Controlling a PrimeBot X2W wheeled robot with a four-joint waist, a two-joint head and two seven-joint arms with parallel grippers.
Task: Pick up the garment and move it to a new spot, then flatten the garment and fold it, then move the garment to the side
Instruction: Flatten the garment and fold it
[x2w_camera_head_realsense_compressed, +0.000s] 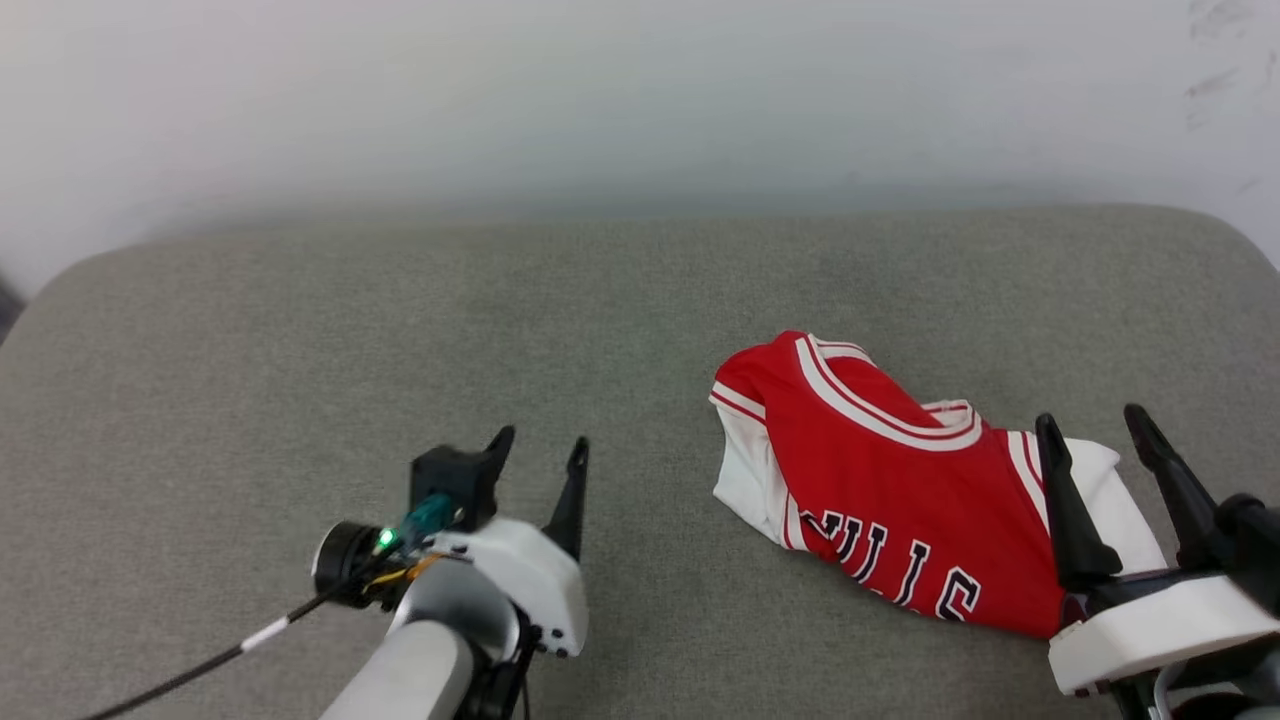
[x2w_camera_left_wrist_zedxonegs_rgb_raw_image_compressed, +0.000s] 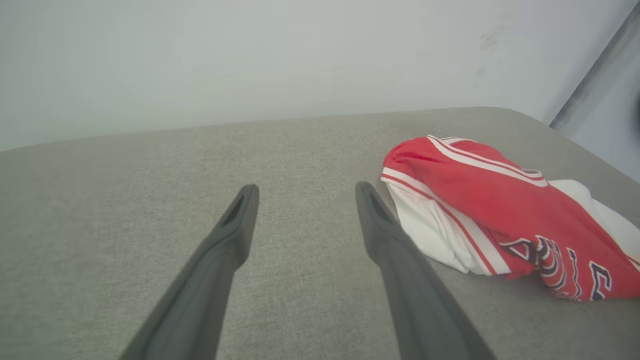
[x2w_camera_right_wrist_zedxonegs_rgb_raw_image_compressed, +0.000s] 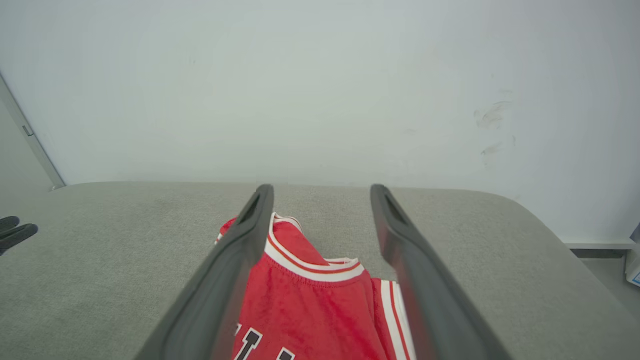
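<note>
The garment (x2w_camera_head_realsense_compressed: 890, 480) is a red jersey shirt with white sleeves and black block letters. It lies crumpled on the grey cushioned surface (x2w_camera_head_realsense_compressed: 400, 320), to the right of centre in the head view. My left gripper (x2w_camera_head_realsense_compressed: 543, 448) hovers open to the shirt's left, a gap away, nothing between its fingers. My right gripper (x2w_camera_head_realsense_compressed: 1092, 428) stands open over the shirt's right edge and white sleeve. In the left wrist view the garment (x2w_camera_left_wrist_zedxonegs_rgb_raw_image_compressed: 500, 200) lies just right of the open left gripper (x2w_camera_left_wrist_zedxonegs_rgb_raw_image_compressed: 306, 196). The right wrist view has the garment (x2w_camera_right_wrist_zedxonegs_rgb_raw_image_compressed: 310, 300) beneath and between the fingers of the open right gripper (x2w_camera_right_wrist_zedxonegs_rgb_raw_image_compressed: 321, 195).
A pale wall (x2w_camera_head_realsense_compressed: 640, 90) rises behind the surface, whose rounded back corners show at left and right. Bare grey fabric spreads to the left and behind the shirt. The other gripper's dark fingertips (x2w_camera_right_wrist_zedxonegs_rgb_raw_image_compressed: 15, 231) show at the left edge of the right wrist view.
</note>
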